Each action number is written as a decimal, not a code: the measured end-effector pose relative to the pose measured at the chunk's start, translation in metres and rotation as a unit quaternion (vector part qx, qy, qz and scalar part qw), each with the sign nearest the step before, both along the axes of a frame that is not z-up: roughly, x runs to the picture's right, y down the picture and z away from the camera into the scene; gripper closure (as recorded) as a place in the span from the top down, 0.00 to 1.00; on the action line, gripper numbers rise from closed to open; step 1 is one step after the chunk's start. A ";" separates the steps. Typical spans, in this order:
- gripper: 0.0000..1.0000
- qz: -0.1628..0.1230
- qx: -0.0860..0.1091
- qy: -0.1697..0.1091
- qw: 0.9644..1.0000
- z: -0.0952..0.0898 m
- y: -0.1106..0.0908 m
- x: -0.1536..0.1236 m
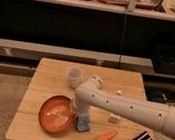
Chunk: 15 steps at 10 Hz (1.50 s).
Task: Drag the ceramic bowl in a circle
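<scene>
Ceramic bowl (55, 114) is set front-left on wooden table (49, 78), near the left and front edges, with a cup behind it. Gripper (77, 112) is positioned at its right rim, hold cannot be told; blue block (83, 123) is crowded alongside

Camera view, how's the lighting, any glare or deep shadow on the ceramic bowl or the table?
Camera view: warm, even light on the wooden table. Camera view: pale streaks inside the ceramic bowl, glare or glaze, I cannot tell. Camera view: the gripper is at the bowl's right rim, below the brightly lit white arm. Camera view: the shelf recess behind is nearly black.
</scene>
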State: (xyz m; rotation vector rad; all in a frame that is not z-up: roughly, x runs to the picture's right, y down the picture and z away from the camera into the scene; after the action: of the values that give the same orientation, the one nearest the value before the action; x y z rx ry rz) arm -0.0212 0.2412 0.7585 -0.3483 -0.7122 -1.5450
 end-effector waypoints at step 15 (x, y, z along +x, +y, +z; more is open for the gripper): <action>0.00 -0.069 -0.011 -0.108 0.992 0.071 -0.054 -0.119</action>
State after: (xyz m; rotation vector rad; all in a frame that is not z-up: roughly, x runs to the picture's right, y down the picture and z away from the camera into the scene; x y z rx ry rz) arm -0.1401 0.1869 0.8290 -0.2520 -0.8894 -1.7255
